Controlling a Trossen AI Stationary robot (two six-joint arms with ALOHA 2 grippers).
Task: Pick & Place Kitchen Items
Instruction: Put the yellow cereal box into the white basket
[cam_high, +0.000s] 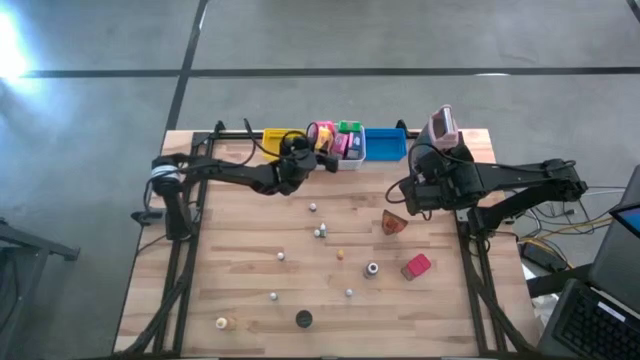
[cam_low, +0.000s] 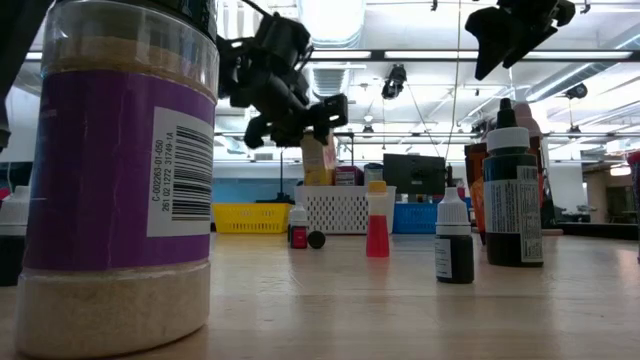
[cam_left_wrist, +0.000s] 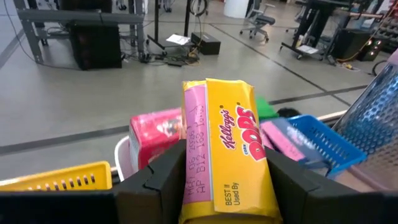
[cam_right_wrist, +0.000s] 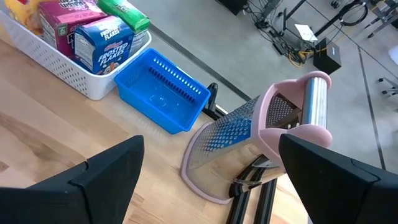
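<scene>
My left gripper (cam_high: 306, 160) reaches to the far edge of the table and is shut on a small yellow cereal box (cam_left_wrist: 227, 149). It hangs just at the left end of the white bin (cam_high: 352, 160), which holds pink, blue and green packets (cam_right_wrist: 102, 43). My right gripper (cam_high: 402, 192) hovers open and empty above the table's right half, near the pink-grey grater (cam_right_wrist: 273, 130). A brown packet (cam_high: 394, 222) and a red packet (cam_high: 416, 266) lie on the wood, with small whitish and dark pieces (cam_high: 318, 232) scattered around. My left gripper pinches the yellow box between its two fingers (cam_left_wrist: 163, 180), which press on its pink side (cam_left_wrist: 194, 155) and the opposite side. The fingers come nearly level from the table's left, pointing toward the far edge. The box is lifted clear above the table (cam_low: 318, 160).
A yellow bin (cam_high: 275, 140) stands left of the white bin, and a blue bin (cam_high: 390, 145) stands right of it, along the far edge. In the low view, a large purple-labelled jar (cam_low: 120, 180) and several small bottles (cam_low: 512, 190) stand in the foreground.
</scene>
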